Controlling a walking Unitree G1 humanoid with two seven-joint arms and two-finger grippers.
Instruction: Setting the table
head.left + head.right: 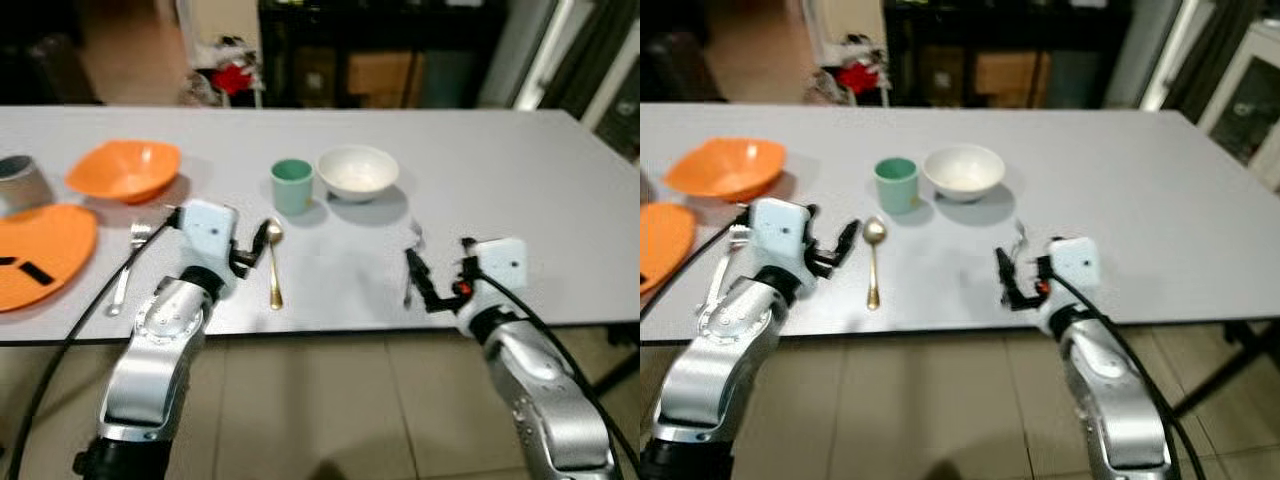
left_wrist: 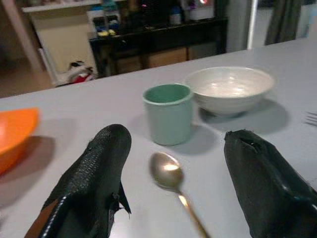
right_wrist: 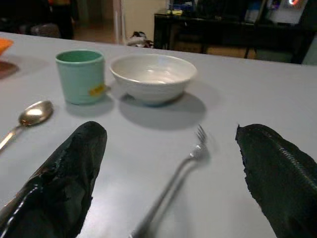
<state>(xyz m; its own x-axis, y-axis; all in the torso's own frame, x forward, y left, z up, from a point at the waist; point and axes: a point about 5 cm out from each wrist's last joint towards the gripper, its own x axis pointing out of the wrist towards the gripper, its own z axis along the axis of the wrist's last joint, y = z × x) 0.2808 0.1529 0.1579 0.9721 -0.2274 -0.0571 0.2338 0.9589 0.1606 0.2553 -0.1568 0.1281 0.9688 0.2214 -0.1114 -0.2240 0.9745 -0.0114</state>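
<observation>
Your left gripper [image 2: 171, 188] hangs spread over the spoon [image 1: 274, 262] near the table's [image 1: 520, 150] front edge, touching nothing. Your right gripper [image 3: 171, 183] is spread astride the fork [image 3: 173, 183], also near that edge. The cup [image 1: 292, 185] and white bowl [image 1: 357, 172] stand mid-table, just beside each other.

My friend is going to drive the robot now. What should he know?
Left gripper: open, empty, well above the table, aimed at the gold spoon.
Right gripper: open, empty, fork lying between its fingers.
Green cup and white bowl stand side by side mid-table. Orange bowl, orange plate and a second fork sit on the robot's left.
Done: nothing is held yet.
Left: probably pick up spoon and fork and lay them by the dishes.
</observation>
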